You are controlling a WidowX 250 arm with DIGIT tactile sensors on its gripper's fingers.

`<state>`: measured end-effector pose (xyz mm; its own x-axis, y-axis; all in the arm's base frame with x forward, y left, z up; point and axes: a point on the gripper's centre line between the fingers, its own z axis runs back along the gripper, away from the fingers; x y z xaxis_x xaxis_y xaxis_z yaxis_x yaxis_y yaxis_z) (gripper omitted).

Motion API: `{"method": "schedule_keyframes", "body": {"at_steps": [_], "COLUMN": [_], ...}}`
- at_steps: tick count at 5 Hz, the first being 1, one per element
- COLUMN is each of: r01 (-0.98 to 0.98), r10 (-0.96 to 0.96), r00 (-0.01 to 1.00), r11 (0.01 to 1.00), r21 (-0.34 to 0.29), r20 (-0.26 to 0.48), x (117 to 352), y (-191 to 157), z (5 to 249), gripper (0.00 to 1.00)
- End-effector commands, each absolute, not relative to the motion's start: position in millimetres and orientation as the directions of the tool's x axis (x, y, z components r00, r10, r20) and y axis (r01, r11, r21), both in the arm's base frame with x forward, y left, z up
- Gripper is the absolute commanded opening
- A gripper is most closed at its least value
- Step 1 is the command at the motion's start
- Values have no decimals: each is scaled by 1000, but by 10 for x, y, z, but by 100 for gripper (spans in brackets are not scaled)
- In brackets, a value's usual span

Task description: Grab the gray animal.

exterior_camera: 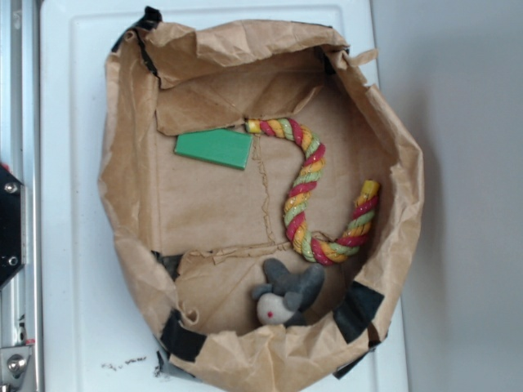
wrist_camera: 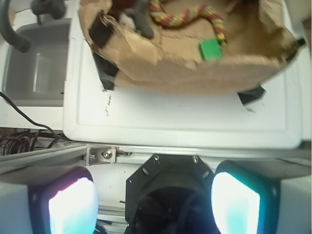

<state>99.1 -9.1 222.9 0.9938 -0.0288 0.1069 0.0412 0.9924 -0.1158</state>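
Item 1. My pincer [wrist_camera: 153, 202]: two pale glowing pads at the near edge of the wrist view, one left and one right, standing well apart with nothing between them. It sits off the white counter [wrist_camera: 185, 117], over the metal rail, well short of the bag. In the exterior view the pincer itself is not visible.

Item 2. Crumpled brown paper bag [exterior_camera: 122, 204], rolled down into an open tub with black tape at the corners, standing on the white counter. It holds everything below.

Item 3. Small dark gray plush mouse-like animal [exterior_camera: 288, 296], pale face with a red dot. It lies on the bag floor close against one wall, beside a black taped corner. In the wrist view the gray animal [wrist_camera: 136, 17] shows at the top edge, left of centre, partly hidden by the bag's near wall. From my pincer it lies far ahead and to the left, past that wall. Its long axis I judge to run from face to ears roughly along the wall; I cannot tell more exactly.

Item 4. Red, yellow and green twisted rope [exterior_camera: 304, 188], curved in an S, its lower loop just beside the animal's ears.

Item 5. Flat green rectangular block [exterior_camera: 214, 148], well apart from the animal.

Judgement: the reach must clear the bag wall, then come down avoiding the rope.
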Motion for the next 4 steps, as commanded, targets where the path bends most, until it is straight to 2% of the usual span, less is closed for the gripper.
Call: {"method": "schedule_keyframes", "body": {"at_steps": [1,2,3,4], "r01": [163,239,345,378], "r10": [-143,-204,-302,-332], "r00": [983,961,929,918], "r11": [968,951,917,898], "r21": [-191,-196,-202,-226], "r20": [116,184,214,217], "x": [1554,1647,1998,2322], "y": [-19,-51,-197,-299], "z": [2137,2145,2019,1995], "gripper": [100,100,100,100]}}
